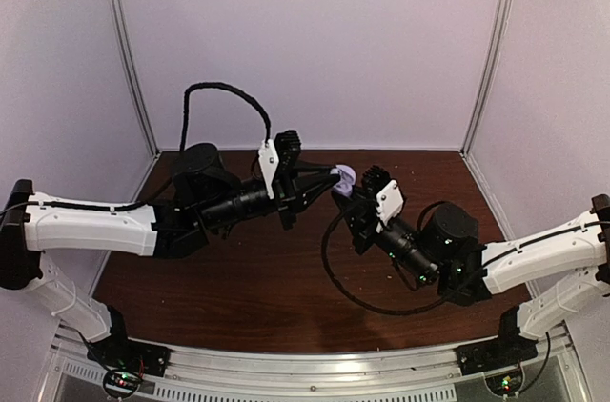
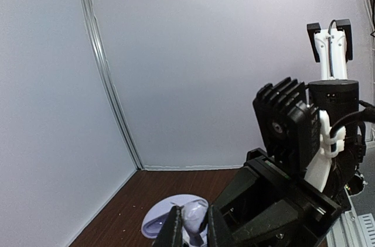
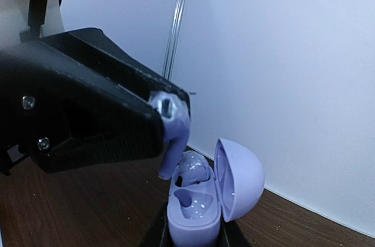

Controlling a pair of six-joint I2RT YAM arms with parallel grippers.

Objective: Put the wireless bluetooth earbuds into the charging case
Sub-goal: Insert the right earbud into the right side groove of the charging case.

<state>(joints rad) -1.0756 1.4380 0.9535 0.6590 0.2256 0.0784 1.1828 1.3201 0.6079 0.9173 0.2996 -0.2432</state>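
The open lavender charging case (image 3: 193,215) stands upright between the fingers of my right gripper (image 3: 193,236), which is shut on its base. Its lid (image 3: 240,179) is swung to the right. One earbud (image 3: 194,168) lies in the far slot, and the near slot (image 3: 192,199) is hollow. My left gripper (image 2: 193,225) is shut on a second pale earbud (image 2: 195,213). In the right wrist view that earbud (image 3: 174,133) hangs stem down just above and left of the case. From above, both grippers (image 1: 334,179) (image 1: 358,194) meet mid-table at the case (image 1: 347,175).
White walls enclose the brown table (image 1: 257,278) on three sides, with metal posts (image 1: 129,50) in the back corners. A black cable (image 1: 334,269) loops from the right arm over the table. An aluminium rail (image 1: 315,364) runs along the near edge.
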